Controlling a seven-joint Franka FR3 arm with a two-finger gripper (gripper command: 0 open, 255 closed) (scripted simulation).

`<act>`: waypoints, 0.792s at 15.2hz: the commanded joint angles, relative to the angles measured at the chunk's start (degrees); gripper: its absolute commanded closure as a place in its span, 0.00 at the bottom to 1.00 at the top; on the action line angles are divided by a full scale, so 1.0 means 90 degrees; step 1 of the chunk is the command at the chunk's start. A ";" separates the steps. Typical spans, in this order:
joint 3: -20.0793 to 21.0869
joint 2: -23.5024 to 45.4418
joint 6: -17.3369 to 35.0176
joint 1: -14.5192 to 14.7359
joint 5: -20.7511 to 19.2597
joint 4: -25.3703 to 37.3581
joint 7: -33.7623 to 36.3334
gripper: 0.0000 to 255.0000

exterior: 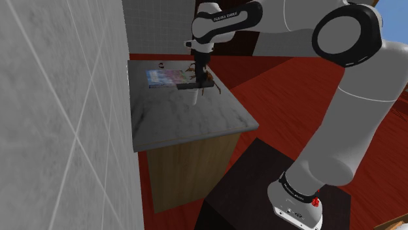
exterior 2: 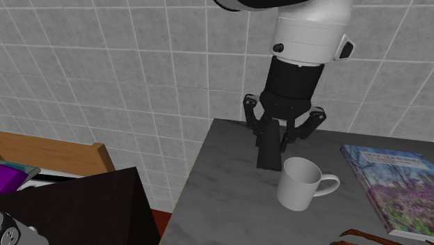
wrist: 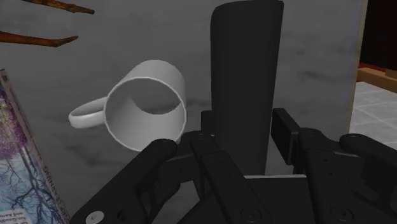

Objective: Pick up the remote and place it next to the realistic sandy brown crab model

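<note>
One remote is on record: a plain dark slab, long and narrow, with no buttons visible. It is held level, clasped near its middle between the black fingers of the gripper, which are closed against its two long edges. All of it is in the air above the grey marbled countertop.

Handling assessment: the remote appears rigid, light and smooth-faced. The present hold is near the middle of the body, so the length reaches out sideways from the fingers. The slab could swing or slide if moved sharply. A hold near the middle of the long edges is steadier. With the current one, slow travel and a low set-down are advised. It is unlikely to break, though a drop on end could tip it against the mug.

Count of items on the counter:
- One white mug, upright, just beside the remote, handle turned away from it.
- One book with a floral cover, lying flat beyond the mug.
- One reddish-brown crab model, near the book. Two of its legs show past the mug in the wrist view.

Placement judgement: the bare counter alongside the crab is close at hand. The mug stands between, so the carry should go over or around it.
</note>
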 commanded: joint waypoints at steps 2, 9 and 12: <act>-0.0166 0.0107 -0.0054 -0.0255 0.0018 0.0141 -0.0430 1.00; -0.0526 0.0503 -0.0246 -0.0889 0.0104 0.0677 -0.1421 1.00; -0.0659 0.0761 -0.0368 -0.1179 0.0167 0.1033 -0.1837 1.00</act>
